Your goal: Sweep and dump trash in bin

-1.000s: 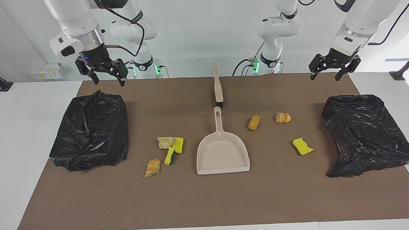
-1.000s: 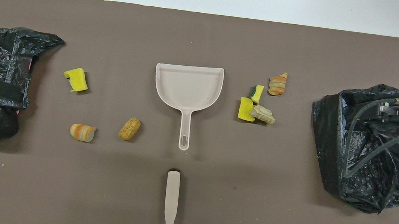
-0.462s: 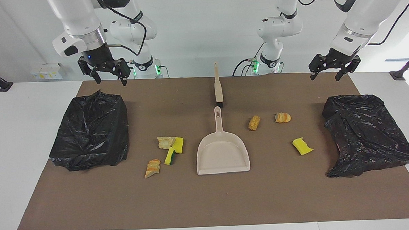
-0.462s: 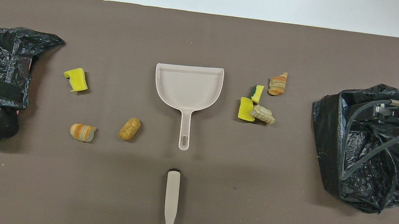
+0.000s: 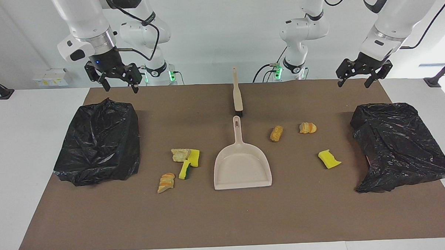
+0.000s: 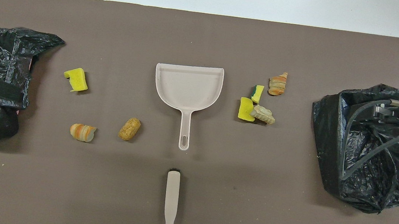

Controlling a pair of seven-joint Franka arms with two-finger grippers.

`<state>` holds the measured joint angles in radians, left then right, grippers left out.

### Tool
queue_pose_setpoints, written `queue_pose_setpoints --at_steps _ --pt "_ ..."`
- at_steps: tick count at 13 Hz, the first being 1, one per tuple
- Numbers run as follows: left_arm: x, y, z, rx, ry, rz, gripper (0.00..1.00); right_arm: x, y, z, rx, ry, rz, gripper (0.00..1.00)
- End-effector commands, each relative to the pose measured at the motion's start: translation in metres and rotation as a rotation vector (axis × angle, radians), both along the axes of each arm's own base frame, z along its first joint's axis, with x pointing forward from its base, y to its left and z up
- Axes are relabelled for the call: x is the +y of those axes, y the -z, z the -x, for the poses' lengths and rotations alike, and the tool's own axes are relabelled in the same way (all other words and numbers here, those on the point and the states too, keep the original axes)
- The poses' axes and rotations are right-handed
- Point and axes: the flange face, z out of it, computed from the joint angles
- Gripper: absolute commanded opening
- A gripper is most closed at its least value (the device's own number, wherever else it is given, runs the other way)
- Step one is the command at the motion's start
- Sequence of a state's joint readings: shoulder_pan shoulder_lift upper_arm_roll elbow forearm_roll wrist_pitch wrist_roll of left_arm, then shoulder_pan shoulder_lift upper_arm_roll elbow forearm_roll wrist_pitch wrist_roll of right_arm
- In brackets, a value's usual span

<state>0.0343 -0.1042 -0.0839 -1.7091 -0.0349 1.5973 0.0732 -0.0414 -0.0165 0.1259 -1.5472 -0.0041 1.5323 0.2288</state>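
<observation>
Trash (image 5: pixel 186 161): 7 loose sponge/bread bits flat on mat, 4 toward right arm's end, 3 toward left's.

Dustpan (image 5: pixel 242 165) mid-mat, brush (image 5: pixel 237 95) nearer the robots — trash (image 5: pixel 185 161) scattered between two bags (image 5: pixel 99 140).

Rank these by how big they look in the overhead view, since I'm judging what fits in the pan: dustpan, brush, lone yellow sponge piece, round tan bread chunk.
1. dustpan, clearly largest.
2. brush, long and thin; its end is cut off by the picture's edge.
3 and 4. lone yellow sponge piece and round tan bread chunk: too alike to rank.
</observation>
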Motion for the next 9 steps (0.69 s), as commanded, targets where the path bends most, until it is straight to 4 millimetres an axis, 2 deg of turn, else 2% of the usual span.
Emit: queue_pose_setpoints --at_steps 1,4,7,9 --pt "-0.002 -0.005 0.004 -0.004 0.003 0.007 1.00 -0.002 -0.001 0.006 -0.002 -0.019 -0.015 1.00" --pt "-0.025 -0.005 0.007 -0.002 0.039 0.005 1.00 -0.002 -0.001 0.006 -0.002 -0.013 -0.015 1.00" --pt "-0.067 -0.005 0.019 0.001 0.112 -0.006 1.00 -0.001 -0.002 0.005 -0.015 -0.005 -0.018 1.00" --pt "-0.103 -0.004 0.034 0.015 0.122 -0.018 1.00 -0.002 -0.001 0.004 -0.015 -0.004 -0.018 1.00"
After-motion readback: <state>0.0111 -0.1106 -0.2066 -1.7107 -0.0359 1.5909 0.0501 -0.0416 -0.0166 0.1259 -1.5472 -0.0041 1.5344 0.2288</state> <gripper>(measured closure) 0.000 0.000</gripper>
